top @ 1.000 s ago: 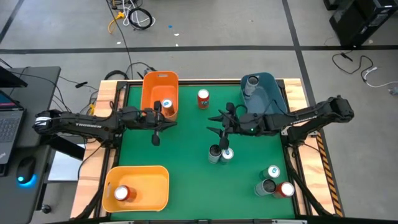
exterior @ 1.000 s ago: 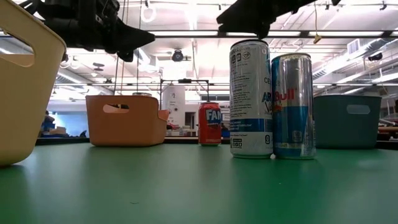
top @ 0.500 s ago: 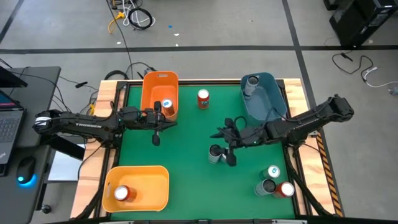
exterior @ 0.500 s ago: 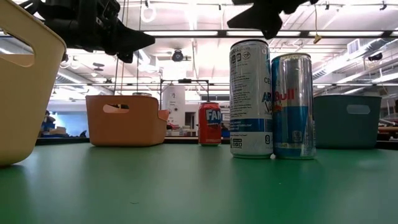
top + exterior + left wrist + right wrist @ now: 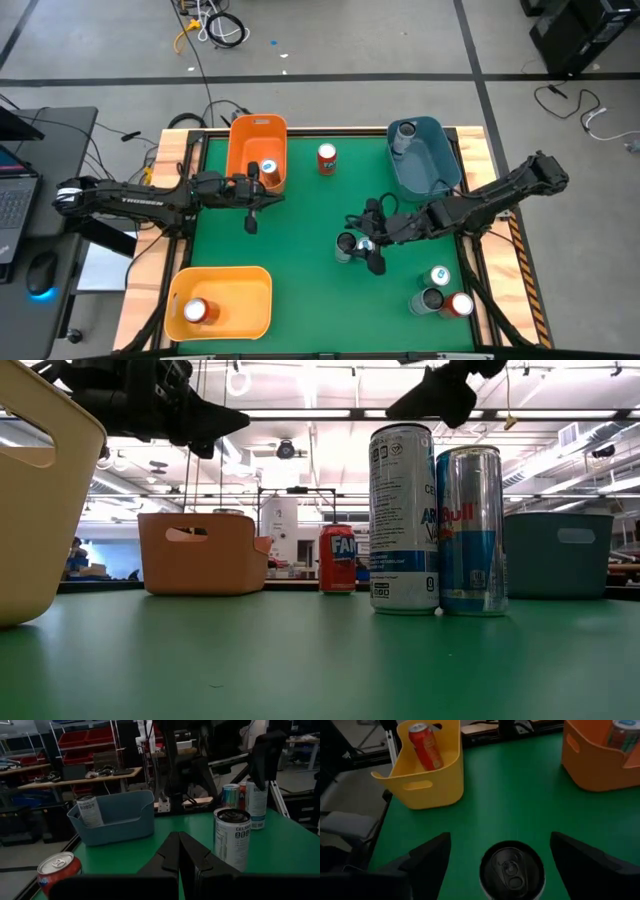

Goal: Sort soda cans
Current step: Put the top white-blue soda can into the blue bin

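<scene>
On the green counter, largest first: yellow bin holds a red can; only the right wrist view shows it leaning. Right hand, fingers spread, hovers over the white can, blue can touching beside. Left hand, fingers pressed together, waits beside the orange bin.

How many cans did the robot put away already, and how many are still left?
Done: three cans sit in bins, one each in the orange bin, blue bin and yellow bin.
In hand: the right gripper hangs open above the middle can, not gripping it.
Left: six on the table: the middle pair, the red can and the corner trio. The left gripper waits by the orange bin.
</scene>
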Robot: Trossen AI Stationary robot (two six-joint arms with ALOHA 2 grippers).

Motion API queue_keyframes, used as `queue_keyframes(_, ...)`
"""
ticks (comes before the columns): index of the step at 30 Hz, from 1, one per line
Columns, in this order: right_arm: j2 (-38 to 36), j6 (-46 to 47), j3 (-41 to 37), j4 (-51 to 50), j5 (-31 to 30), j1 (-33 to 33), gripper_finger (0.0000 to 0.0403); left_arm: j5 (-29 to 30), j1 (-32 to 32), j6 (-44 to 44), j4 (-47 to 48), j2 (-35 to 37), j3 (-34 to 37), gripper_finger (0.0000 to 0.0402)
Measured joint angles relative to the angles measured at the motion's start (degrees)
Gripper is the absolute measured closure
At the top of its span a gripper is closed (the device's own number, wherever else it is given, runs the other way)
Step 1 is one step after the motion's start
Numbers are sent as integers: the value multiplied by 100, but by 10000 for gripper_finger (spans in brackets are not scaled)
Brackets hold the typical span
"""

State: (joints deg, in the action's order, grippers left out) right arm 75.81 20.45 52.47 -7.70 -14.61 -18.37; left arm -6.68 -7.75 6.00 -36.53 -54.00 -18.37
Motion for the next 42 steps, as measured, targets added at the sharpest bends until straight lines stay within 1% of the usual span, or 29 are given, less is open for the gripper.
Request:
queue_keyframes(8,109,87,17,-226,-29,-43,66,2,0,0,15,0,0,400)
queue_keyframes(17,776,0,15,-219,-42,-20,66,40,-2,-12,22,0,-2,400)
queue_keyframes(20,938,0,16,-183,93,-20,70,60,-2,-20,8,0,-2,400)
queue_keyframes(24,1079,29,17,-47,159,21,92,79,-2,-20,7,0,-2,400)
queue_keyframes(29,1136,27,173,-190,244,124,159,81,-2,-22,9,0,-2,400)
queue_keyframes(32,1101,-23,342,-248,249,157,161,81,-2,-23,21,0,-2,400)
queue_keyframes(37,1080,-312,813,-729,227,164,161,83,-2,-24,18,0,-2,400)
queue_keyframes(40,1061,-540,1208,-1249,-67,164,161,103,-2,-24,22,0,-2,400)
queue_keyframes(42,1030,-635,1556,-1860,-358,194,161,103,-2,-24,16,1,-2,400)
